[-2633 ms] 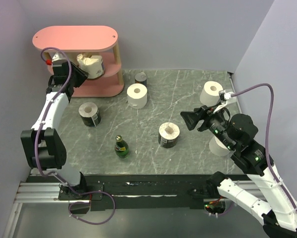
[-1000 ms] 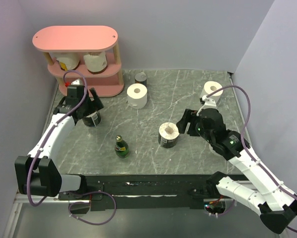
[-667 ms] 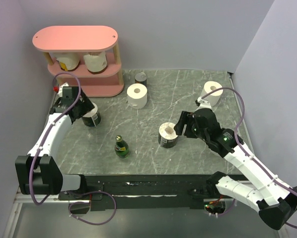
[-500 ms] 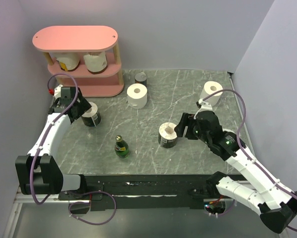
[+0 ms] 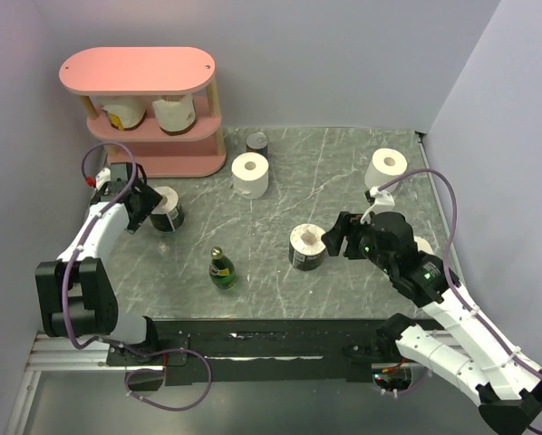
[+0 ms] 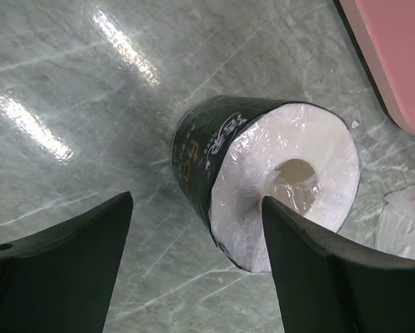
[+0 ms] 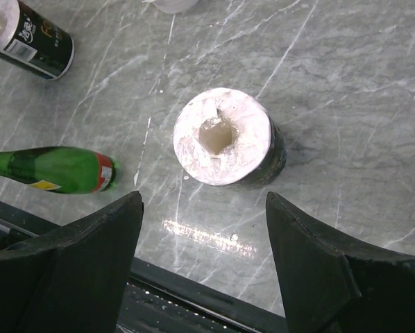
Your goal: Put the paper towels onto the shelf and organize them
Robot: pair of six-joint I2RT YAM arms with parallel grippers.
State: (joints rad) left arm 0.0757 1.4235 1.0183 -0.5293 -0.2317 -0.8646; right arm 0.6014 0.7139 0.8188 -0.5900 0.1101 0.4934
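A grey-green marble-patterned tabletop with thin white veins fills the middle of the top view. Plain pale lavender walls enclose it: a back wall across the upper frame, a left wall and a right wall at the sides. A black strip borders its lower edge. In the left wrist view, bright streaks of reflected light cross the stone at upper left.

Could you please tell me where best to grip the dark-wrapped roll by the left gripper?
Grip the roll across its curved dark wrapper, probably coming from the side where the open left gripper sits: it stands on end, core up, sides free.
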